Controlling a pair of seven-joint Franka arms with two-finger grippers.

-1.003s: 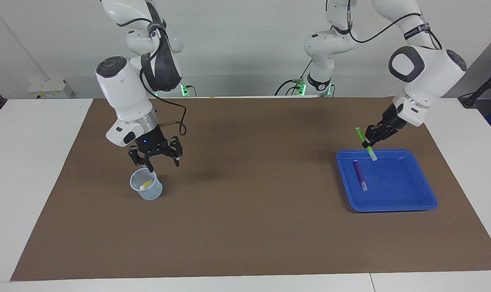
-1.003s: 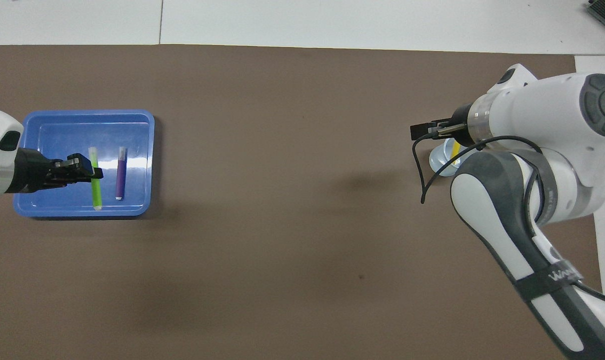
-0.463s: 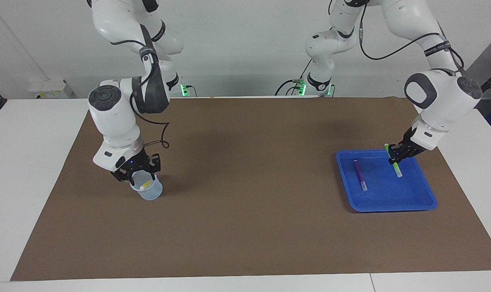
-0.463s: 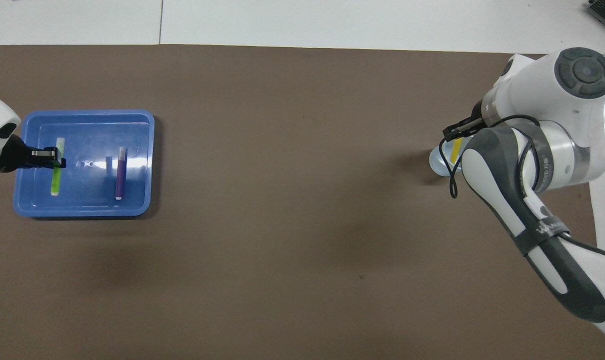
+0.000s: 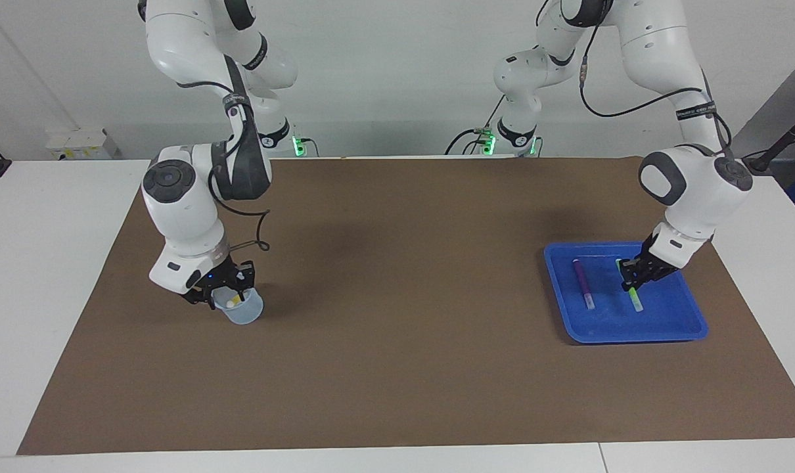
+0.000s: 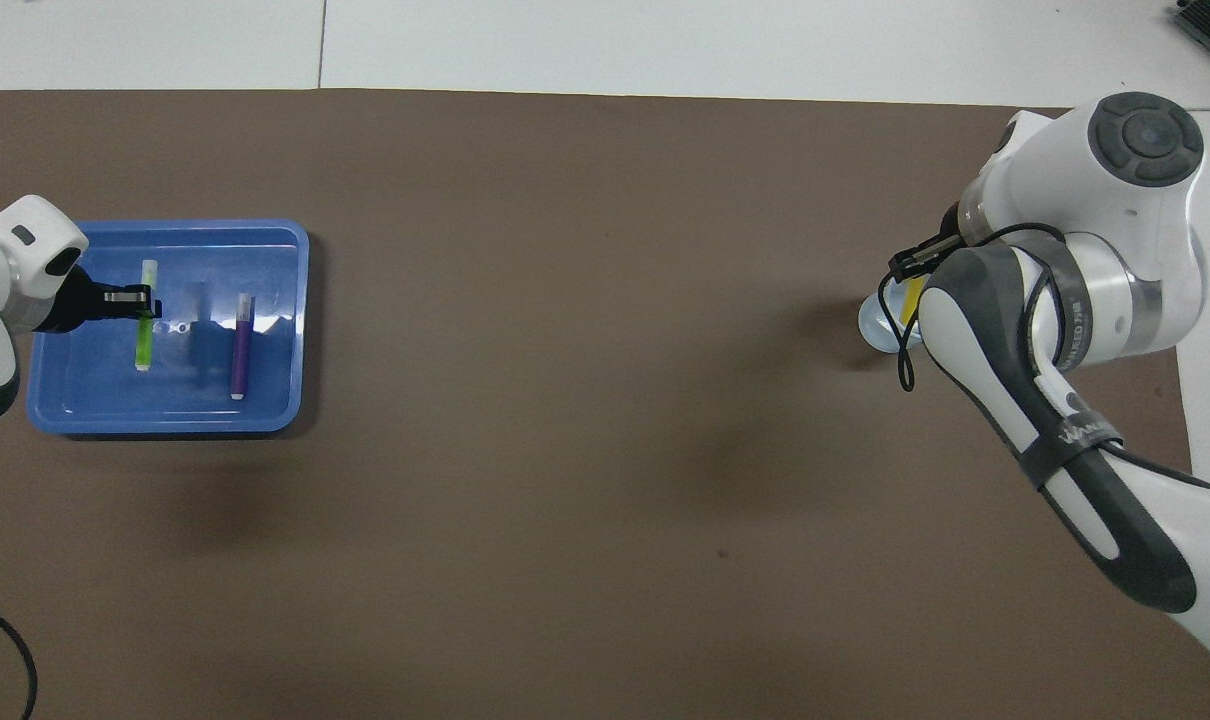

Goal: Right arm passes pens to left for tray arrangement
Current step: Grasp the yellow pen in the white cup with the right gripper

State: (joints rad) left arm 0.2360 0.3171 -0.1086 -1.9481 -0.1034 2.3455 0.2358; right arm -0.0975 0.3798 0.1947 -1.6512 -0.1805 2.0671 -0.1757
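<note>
yellow pen (image 6: 911, 300) half hidden in cup (image 5: 242, 310), right gripper (image 5: 227, 297) grip unclear; left gripper (image 5: 631, 276) clamping green pen (image 5: 633, 297)

I see bright, even overhead light. Soft shadows pool on the brown mat (image 5: 404, 328) under both arms. White glare streaks the tray (image 6: 275, 240) floor. Everything stays sharp.
</note>
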